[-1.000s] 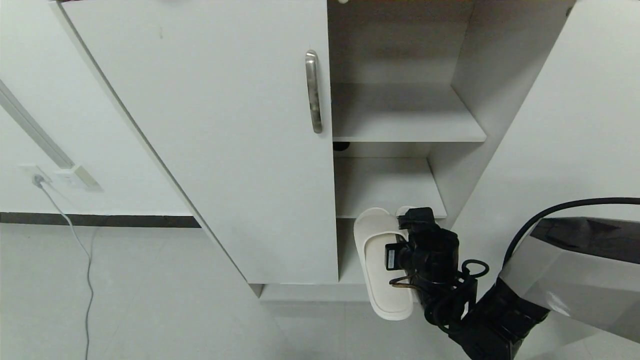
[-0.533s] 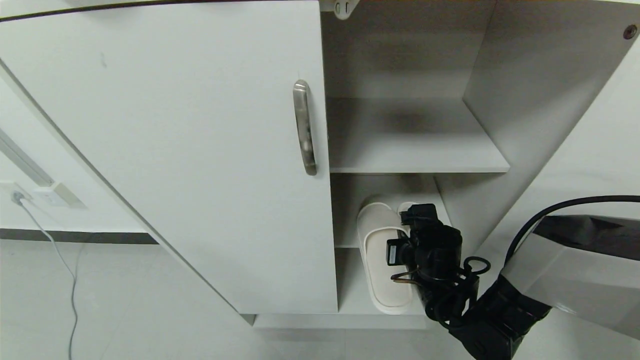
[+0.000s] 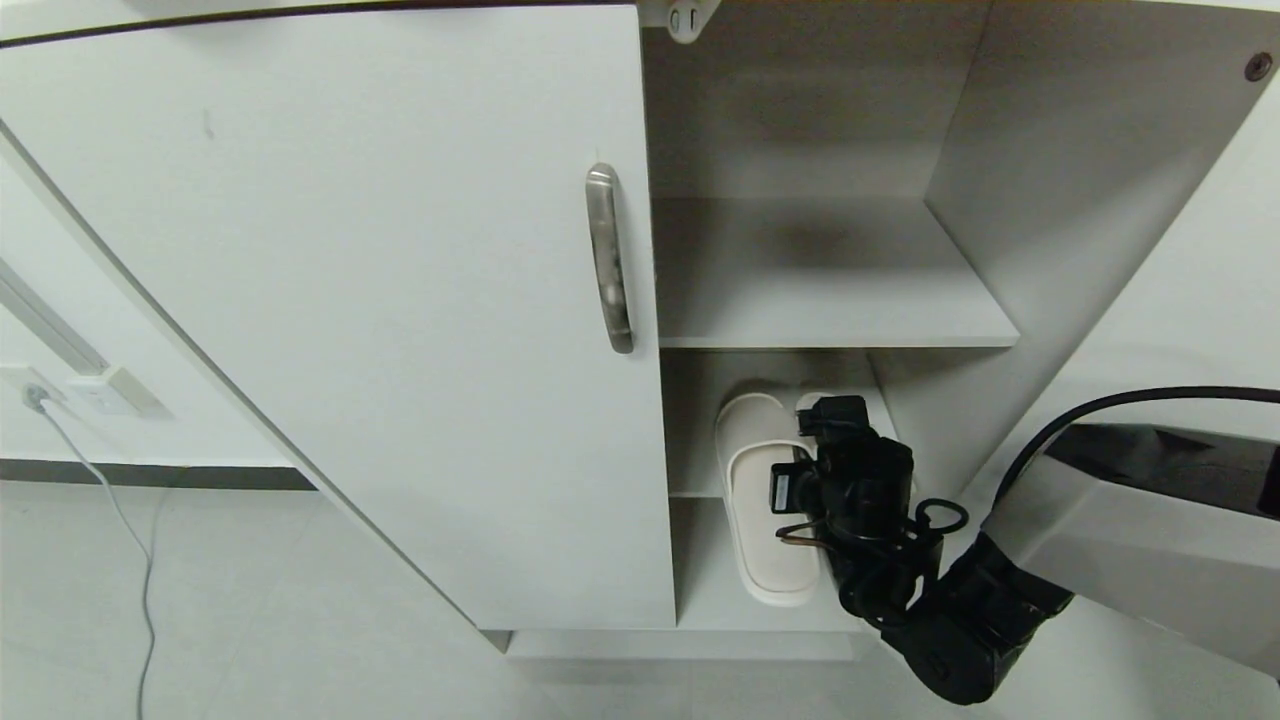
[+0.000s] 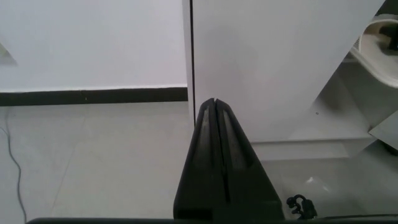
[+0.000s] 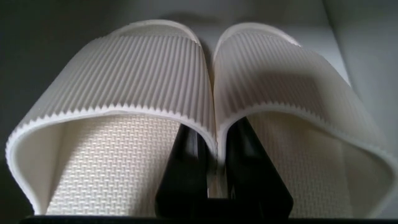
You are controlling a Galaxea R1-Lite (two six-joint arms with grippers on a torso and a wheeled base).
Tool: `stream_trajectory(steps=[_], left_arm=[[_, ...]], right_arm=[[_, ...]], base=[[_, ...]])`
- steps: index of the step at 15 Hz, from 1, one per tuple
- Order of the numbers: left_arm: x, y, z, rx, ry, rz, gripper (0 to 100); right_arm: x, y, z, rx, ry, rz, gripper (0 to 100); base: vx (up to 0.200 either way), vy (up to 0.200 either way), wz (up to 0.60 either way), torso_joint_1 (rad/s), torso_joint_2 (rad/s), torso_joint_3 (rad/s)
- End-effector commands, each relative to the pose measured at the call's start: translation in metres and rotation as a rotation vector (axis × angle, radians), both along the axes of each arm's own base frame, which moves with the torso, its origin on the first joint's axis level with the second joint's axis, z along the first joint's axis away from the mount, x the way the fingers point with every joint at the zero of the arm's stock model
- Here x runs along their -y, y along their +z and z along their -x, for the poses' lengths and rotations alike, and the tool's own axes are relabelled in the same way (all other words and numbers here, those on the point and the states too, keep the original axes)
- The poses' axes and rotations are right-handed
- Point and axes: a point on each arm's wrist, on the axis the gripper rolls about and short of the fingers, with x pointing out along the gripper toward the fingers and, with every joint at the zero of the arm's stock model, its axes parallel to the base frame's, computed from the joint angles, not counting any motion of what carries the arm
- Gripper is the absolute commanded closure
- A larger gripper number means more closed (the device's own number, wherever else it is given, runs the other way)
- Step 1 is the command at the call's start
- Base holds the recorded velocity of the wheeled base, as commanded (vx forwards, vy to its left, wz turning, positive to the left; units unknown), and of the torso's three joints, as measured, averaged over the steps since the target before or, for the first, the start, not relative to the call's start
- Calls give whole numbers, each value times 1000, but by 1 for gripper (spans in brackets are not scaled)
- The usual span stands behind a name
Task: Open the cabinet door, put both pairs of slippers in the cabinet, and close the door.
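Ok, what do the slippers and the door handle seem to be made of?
The slippers look like soft foam or rubber, matte cream, with ribbed straps and a pebbled footbed. The door handle is probably brushed metal, judging by its dull silver-grey sheen.

A white cabinet (image 3: 1000,150) fills the upper frame of the head view. Its left door (image 3: 350,250) is shut and carries a vertical metal handle (image 3: 608,260). Its right door (image 3: 1180,280) is swung wide open at the right edge, baring an upper shelf (image 3: 830,320). At lower centre-right, a pair of cream slippers (image 3: 765,500) lies side by side, edges touching. The toes point into the cabinet below that shelf and the heels jut toward the front. The straps are ribbed and the insoles pebbled. The right hand (image 5: 214,155) pinches their two inner walls together.
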Motion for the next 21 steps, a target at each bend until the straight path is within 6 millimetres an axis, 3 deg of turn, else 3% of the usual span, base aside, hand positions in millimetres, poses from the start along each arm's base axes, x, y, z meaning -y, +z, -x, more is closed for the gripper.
stream_trajectory(steps=[1,6,10,21], left_arm=[[0,0,0,-1,0,0,100],[0,0,0,-1,2,2,100],[0,0,0,-1,2,0,100],[0,0,0,-1,2,0,100]], right_arm=[[0,-5,-12,-1,2,16,100],[-16,3,-44,23,4,9,100],[-20,21,-68,53,-17,36,100],[-9,19,-100,83,-73,30,100]], base=[[0,0,0,0,0,0],[0,0,0,0,0,0],[0,0,0,0,0,0],[0,0,0,0,0,0]])
